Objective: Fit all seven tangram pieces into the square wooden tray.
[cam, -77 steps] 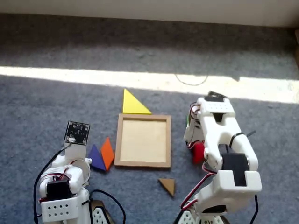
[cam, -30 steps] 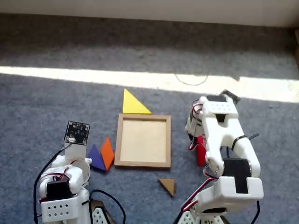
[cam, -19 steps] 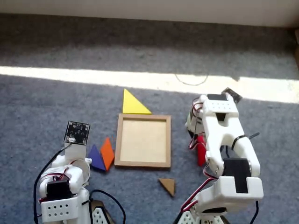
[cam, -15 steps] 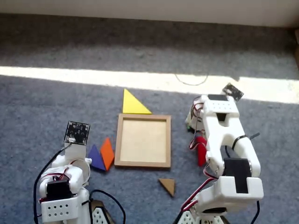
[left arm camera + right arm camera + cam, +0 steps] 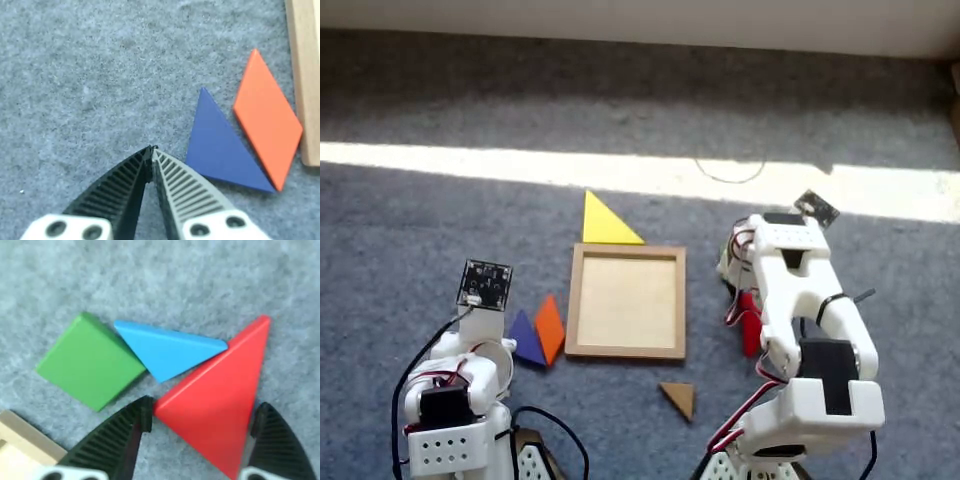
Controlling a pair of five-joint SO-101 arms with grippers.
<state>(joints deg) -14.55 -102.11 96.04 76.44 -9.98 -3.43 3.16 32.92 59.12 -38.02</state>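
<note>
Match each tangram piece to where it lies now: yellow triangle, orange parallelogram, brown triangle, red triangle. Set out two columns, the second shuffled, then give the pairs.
Pieces
1. yellow triangle
2. orange parallelogram
3. brown triangle
4. red triangle

Places
A. between the open jaws of the right gripper
B. alone, just off the near right corner of the tray, on the robot's side
C. by the tray's far edge
D. between the dark blue triangle and the tray

Pairs: 1-C, 2-D, 3-B, 4-A
</note>
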